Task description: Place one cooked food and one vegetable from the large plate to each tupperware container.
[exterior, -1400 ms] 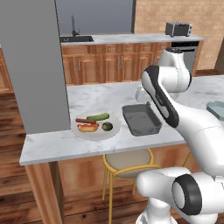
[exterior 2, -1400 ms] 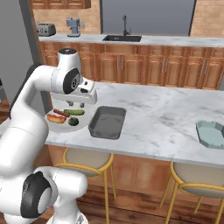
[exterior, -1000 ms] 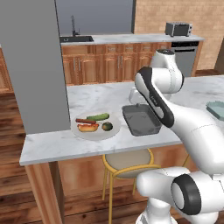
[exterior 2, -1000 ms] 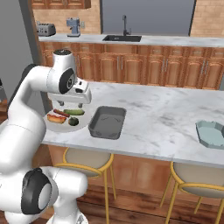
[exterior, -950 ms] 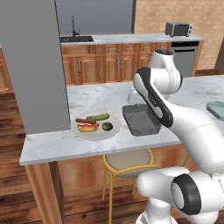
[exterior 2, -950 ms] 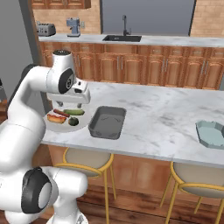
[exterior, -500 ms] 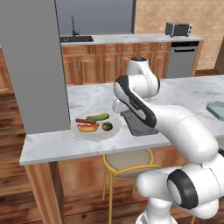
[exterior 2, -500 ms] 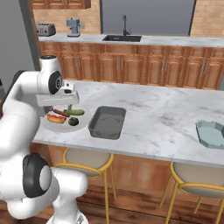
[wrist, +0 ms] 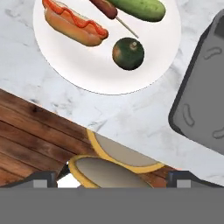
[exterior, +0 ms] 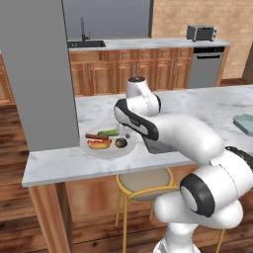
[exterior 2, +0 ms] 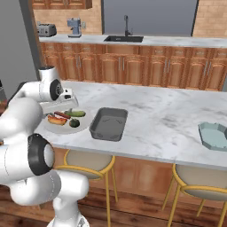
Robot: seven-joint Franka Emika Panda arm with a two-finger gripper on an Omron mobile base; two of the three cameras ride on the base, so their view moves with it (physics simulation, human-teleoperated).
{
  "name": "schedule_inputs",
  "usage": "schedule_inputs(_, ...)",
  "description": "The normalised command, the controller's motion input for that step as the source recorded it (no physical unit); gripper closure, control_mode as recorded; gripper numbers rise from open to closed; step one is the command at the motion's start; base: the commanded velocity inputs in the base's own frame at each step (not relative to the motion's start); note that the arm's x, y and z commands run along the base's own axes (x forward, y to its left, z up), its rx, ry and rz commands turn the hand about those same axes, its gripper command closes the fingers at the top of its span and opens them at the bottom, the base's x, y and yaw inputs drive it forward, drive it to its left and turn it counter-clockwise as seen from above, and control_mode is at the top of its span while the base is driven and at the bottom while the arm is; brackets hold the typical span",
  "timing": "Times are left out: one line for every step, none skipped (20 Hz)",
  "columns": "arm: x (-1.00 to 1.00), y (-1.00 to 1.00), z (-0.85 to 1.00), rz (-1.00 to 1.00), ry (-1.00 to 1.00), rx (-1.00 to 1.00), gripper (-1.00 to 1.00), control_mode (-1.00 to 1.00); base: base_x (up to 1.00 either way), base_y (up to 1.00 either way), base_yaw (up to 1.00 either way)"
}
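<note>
- Hand view, and we're looking straight down on the large plate (wrist: 109,65), sitting on the marble counter (wrist: 131,118) close to its front edge.
- On that plate we've got a hot dog in a bun (wrist: 74,24) with a red stripe of sauce, a sausage on a stick (wrist: 111,13), a long green cucumber (wrist: 138,8) and a round dark green vegetable (wrist: 128,53), which we can't name more exactly.
- Just off to the side, apart from the plate, there's the dark grey container (wrist: 201,92) with its broad rim.
- Below the counter edge we catch a round stool seat (wrist: 107,168) over the wooden floor (wrist: 30,140).
- The gripper (exterior 2: 67,95) hangs above the plate; its fingers are wide apart.
- Right base view: the pale blue-grey container (exterior 2: 214,135) sits well apart, far down the counter, with the grey one between it and the plate.
- Left base view: the arm (exterior: 163,129) reaches over the counter, hiding much of the grey container.
</note>
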Motion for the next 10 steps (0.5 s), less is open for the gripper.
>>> schedule_inputs(0.61, 0.0, -0.26, 0.02, 0.11, 0.0, -1.0, -1.0, 0.0, 0.0, 0.0)
schedule_inputs(0.66, 0.0, -0.26, 0.02, 0.19, 0.0, -1.0, -1.0, 0.0, 0.0, 0.0)
schedule_inputs(0.74, 0.0, -0.3, 0.03, 0.27, 0.0, -1.0, -1.0, 0.0, 0.0, 0.0)
schedule_inputs(0.66, 0.0, -0.24, 0.04, 0.26, 0.0, -1.0, -1.0, 0.0, 0.0, 0.0)
schedule_inputs(0.65, 0.0, -0.24, 0.07, 0.27, 0.0, -1.0, -1.0, 0.0, 0.0, 0.0)
schedule_inputs(0.59, 0.0, -0.2, 0.06, 0.21, 0.0, -1.0, -1.0, 0.0, 0.0, 0.0)
schedule_inputs(0.45, 0.0, -0.16, 0.06, 0.17, 0.0, -1.0, -1.0, 0.0, 0.0, 0.0)
schedule_inputs(0.26, 0.0, -0.16, 0.05, 0.03, 0.0, -1.0, -1.0, 0.0, 0.0, 0.0)
schedule_inputs(0.12, 0.11, -0.09, 0.05, 0.0, 0.0, -1.0, -1.0, 0.0, 0.0, 0.0)
schedule_inputs(0.1, 0.15, -0.17, 0.04, 0.0, 0.0, -1.0, -1.0, 0.0, 0.0, 0.0)
